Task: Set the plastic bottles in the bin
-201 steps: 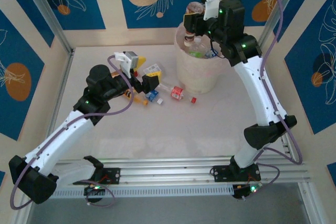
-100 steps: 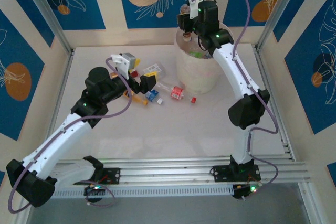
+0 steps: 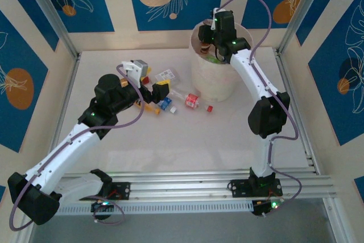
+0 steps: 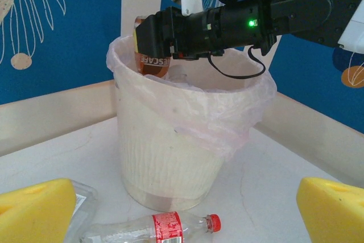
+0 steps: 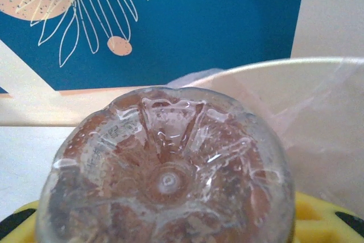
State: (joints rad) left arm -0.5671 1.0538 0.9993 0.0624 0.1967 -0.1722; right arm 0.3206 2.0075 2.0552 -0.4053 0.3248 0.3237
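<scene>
While the right fingers (image 5: 311, 215) clamp a brown bottle (image 5: 165, 180) in the mouth of the bin (image 4: 170, 146), left fingers (image 4: 34, 209) stand apart.

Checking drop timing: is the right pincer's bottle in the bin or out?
Partly in: the right pincer grips the bottle, its lower end inside the rim of the bin.

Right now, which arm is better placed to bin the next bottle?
Right: the right gripper holds a brown bottle in the mouth of the bin. The left gripper is open, high over the table.
</scene>
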